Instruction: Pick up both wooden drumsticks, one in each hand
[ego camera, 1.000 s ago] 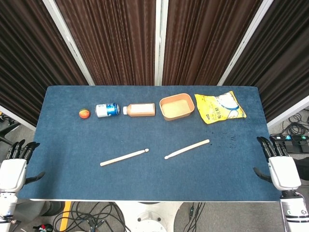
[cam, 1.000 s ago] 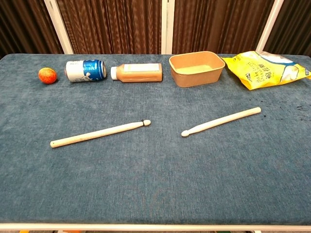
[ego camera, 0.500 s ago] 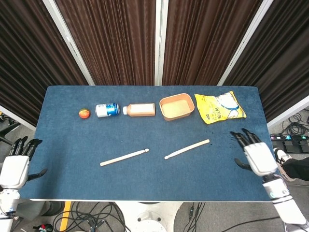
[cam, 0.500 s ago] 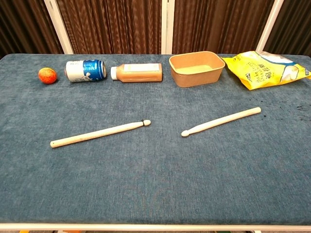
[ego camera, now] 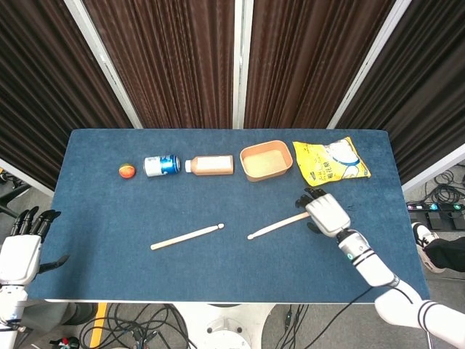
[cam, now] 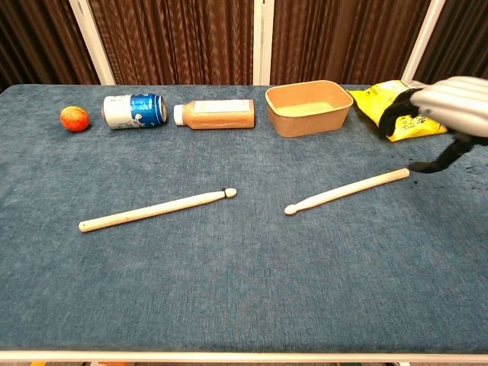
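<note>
Drumsticks lay flat mid-table, left drumstick (ego camera: 187, 237) and right drumstick (ego camera: 280, 225) angled apart, tips inward, butts toward each arm's side, likely for reach. Right hand (ego camera: 325, 212) hovered over the right butt end, fingers apart, holding nothing; contact could not be told. Left hand (ego camera: 20, 250) waited off the table (ego camera: 102, 211) edge, fingers spread, its arm cut off

Bright, even overhead light in both views; sharp almost everywhere.

We see soft, short shadows under the drumsticks (cam: 155, 211) and the paper bowl (cam: 309, 108), so the light falls from above. The blue tabletop (ego camera: 109, 211) shows no glare; the yellow bag (ego camera: 330, 161) carries faint sheen. The right hand (cam: 447, 114) looks slightly smeared in the chest view. The curtains (ego camera: 167, 58) stay dark, yet their folds read clearly.
</note>
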`<act>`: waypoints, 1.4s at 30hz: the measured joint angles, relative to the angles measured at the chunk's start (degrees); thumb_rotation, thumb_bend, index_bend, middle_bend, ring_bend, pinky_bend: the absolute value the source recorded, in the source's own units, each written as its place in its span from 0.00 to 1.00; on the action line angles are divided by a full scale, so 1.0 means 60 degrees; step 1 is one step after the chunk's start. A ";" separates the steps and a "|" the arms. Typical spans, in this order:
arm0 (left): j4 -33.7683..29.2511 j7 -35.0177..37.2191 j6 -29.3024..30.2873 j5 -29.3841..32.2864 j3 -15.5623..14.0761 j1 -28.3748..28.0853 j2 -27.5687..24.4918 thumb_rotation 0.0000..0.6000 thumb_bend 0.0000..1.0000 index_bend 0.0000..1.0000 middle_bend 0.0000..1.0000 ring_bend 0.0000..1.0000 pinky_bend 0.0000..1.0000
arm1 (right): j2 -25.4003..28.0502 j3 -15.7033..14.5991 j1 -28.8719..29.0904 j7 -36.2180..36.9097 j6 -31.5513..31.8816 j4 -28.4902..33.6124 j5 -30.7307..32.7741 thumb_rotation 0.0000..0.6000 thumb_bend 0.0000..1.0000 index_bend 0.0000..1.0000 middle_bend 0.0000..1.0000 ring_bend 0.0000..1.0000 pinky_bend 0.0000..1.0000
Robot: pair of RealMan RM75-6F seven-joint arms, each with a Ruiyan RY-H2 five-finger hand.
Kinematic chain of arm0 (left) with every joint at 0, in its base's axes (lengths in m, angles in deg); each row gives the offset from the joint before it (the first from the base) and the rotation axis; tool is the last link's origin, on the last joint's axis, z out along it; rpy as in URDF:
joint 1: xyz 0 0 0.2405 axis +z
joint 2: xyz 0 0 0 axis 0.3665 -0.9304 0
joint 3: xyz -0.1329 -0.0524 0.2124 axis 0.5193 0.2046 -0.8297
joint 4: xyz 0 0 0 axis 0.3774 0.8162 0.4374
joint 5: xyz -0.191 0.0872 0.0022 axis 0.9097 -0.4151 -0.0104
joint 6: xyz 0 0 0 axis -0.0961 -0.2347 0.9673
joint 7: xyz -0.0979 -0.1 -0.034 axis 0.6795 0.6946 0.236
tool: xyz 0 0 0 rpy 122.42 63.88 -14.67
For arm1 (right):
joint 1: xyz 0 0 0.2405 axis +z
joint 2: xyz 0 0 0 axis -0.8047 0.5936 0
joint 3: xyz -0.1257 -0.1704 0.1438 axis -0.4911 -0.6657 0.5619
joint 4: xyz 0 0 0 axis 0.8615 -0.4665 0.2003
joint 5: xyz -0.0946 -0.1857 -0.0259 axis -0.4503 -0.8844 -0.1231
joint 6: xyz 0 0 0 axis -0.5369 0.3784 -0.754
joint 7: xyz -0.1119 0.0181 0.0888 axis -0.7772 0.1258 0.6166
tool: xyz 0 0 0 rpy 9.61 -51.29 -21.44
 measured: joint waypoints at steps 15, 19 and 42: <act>0.0222 0.0201 -0.0232 0.0034 0.0042 -0.0144 0.0083 1.00 0.07 0.16 0.14 0.01 0.08 | -0.1914 -0.0465 0.0406 0.0316 0.0094 -0.2707 0.0065 1.00 0.15 0.49 0.47 0.26 0.34; 0.0243 0.0224 -0.0284 0.0068 0.0048 -0.0169 0.0096 1.00 0.07 0.16 0.14 0.01 0.08 | -0.2214 -0.0589 0.0477 0.0442 0.0064 -0.3163 0.0080 1.00 0.15 0.50 0.47 0.26 0.34; 0.0362 0.0315 -0.0343 0.0109 0.0080 -0.0233 0.0142 1.00 0.07 0.16 0.14 0.01 0.08 | -0.2686 -0.0865 0.0690 0.0808 0.0023 -0.3968 0.0247 1.00 0.28 0.53 0.51 0.30 0.35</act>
